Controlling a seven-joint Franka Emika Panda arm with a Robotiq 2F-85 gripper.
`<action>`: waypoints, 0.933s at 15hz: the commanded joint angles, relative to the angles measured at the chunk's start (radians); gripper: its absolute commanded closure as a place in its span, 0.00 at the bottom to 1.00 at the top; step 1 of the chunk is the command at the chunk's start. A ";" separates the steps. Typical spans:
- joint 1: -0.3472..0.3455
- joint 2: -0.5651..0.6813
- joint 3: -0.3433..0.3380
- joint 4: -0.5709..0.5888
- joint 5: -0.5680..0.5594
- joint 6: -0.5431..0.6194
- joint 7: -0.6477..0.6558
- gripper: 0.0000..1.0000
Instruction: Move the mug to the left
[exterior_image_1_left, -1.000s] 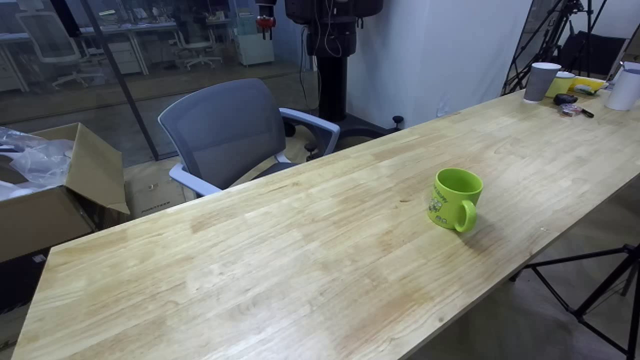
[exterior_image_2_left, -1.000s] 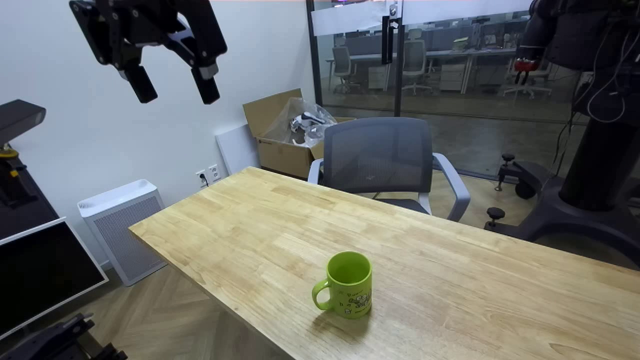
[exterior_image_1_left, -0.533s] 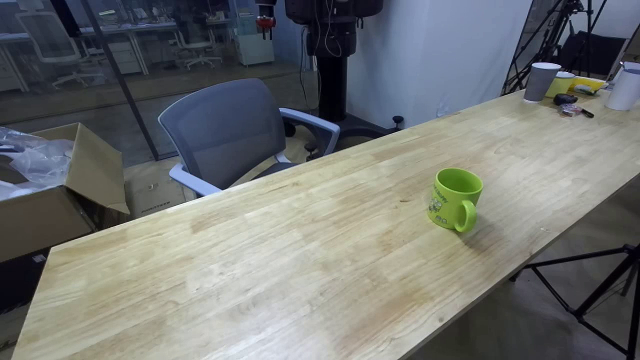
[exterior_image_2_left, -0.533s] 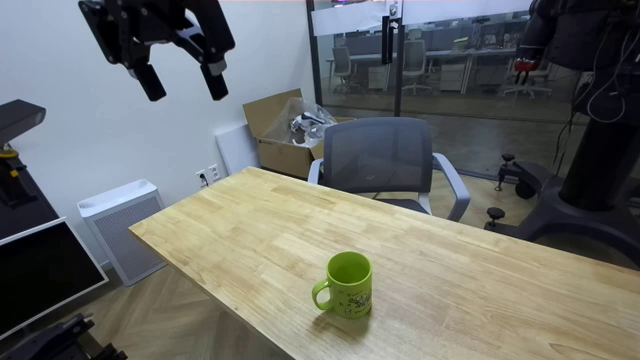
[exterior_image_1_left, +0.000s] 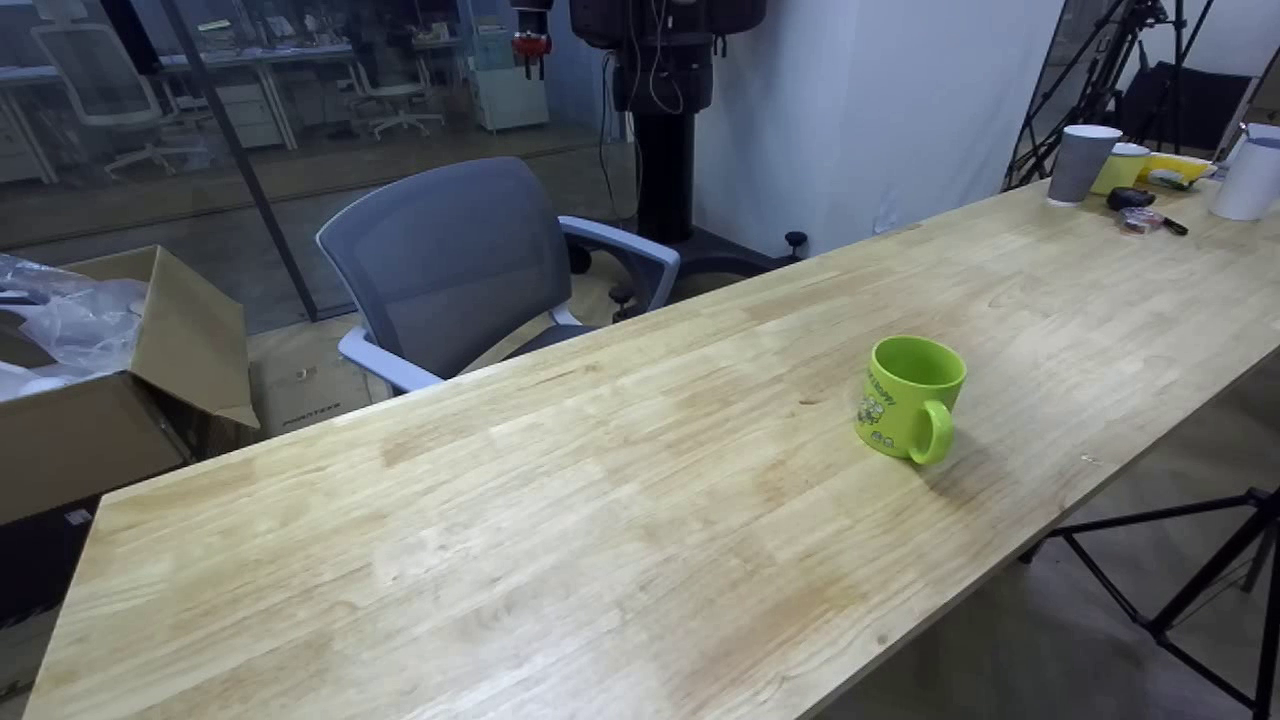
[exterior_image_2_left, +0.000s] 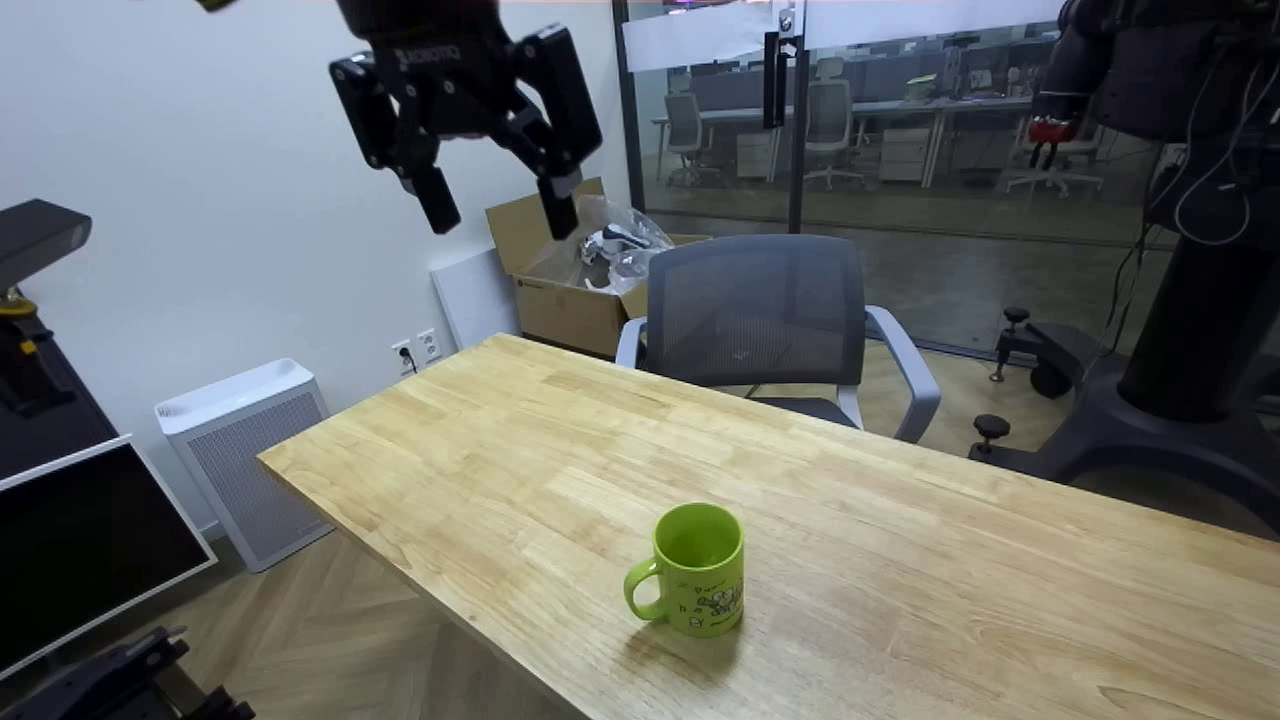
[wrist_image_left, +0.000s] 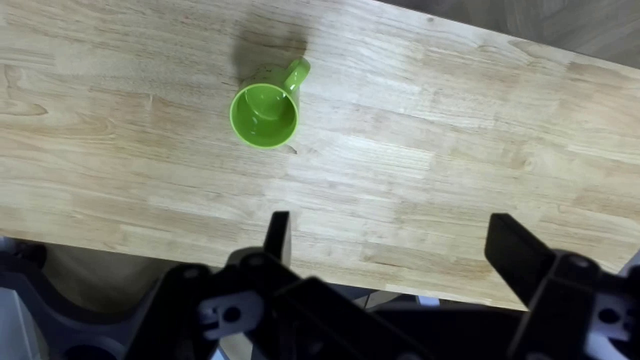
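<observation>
The black two-fingered gripper (exterior_image_2_left: 499, 212) is spread wide; below it and off to one side, the glossy lime-green loop-handled mug (exterior_image_2_left: 698, 575) is supported upright by the pale wooden tabletop (exterior_image_2_left: 540, 440).

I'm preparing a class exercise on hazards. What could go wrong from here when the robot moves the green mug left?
The open gripper is not lined up over the green mug; descending early might miss or topple it. The handle juts out, so a finger could land there, tipping the mug. The mug stands nearer one long edge of the table than the other; a bump that way might push it off.
</observation>
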 joint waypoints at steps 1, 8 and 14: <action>-0.025 0.158 -0.027 0.075 0.008 0.039 -0.002 0.00; -0.067 0.379 -0.028 0.187 0.016 0.080 0.005 0.00; -0.071 0.423 0.000 0.208 0.028 0.083 -0.005 0.00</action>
